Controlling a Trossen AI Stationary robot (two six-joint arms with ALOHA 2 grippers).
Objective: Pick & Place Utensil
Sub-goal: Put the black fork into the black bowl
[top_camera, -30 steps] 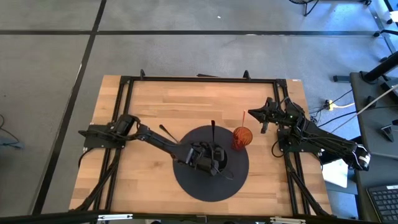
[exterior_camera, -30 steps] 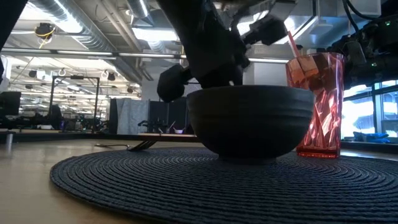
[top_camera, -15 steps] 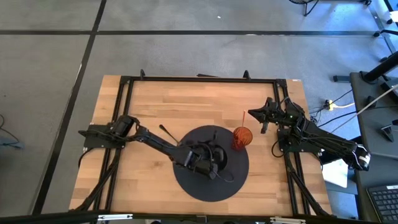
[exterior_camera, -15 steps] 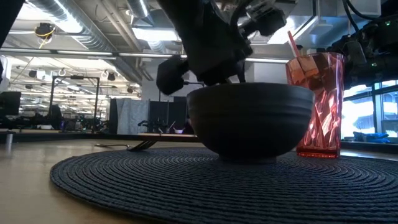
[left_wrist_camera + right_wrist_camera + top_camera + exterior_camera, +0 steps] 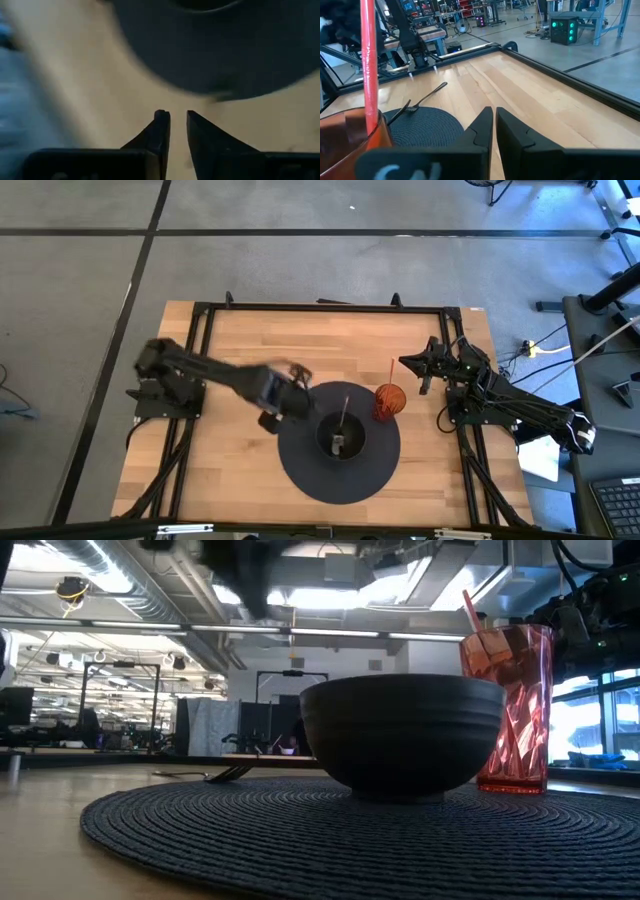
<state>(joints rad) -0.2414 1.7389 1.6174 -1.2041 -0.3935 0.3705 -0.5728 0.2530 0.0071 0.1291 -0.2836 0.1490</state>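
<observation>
A dark bowl (image 5: pixel 340 436) (image 5: pixel 403 730) stands on a round dark woven placemat (image 5: pixel 300 470) (image 5: pixel 300 830). A thin dark utensil (image 5: pixel 342 418) lies in the bowl, with its handle leaning on the far rim. My left gripper (image 5: pixel 297 385) (image 5: pixel 175 117) hovers blurred over the wood to the left of the bowl, beside the placemat's edge (image 5: pixel 215 50); it is slightly open and holds nothing. My right gripper (image 5: pixel 405 362) (image 5: pixel 493 112) waits shut at the right, beyond the red cup. A fork (image 5: pixel 422 99) (image 5: pixel 215 775) lies flat on the wood by the mat's far left edge.
A red ribbed plastic cup (image 5: pixel 389 401) (image 5: pixel 512 705) with a red straw (image 5: pixel 368 65) stands on the mat's right edge, close to the bowl. A black metal frame (image 5: pixel 320 307) runs around the wooden table. Bare wood (image 5: pixel 320 345) lies beyond the mat.
My left gripper was over the bowl, low at its rim. It has risen and swung quickly away toward the table's left and far side, leaving the utensil in the bowl with its handle against the far rim. The bowl and cup have stayed in place.
</observation>
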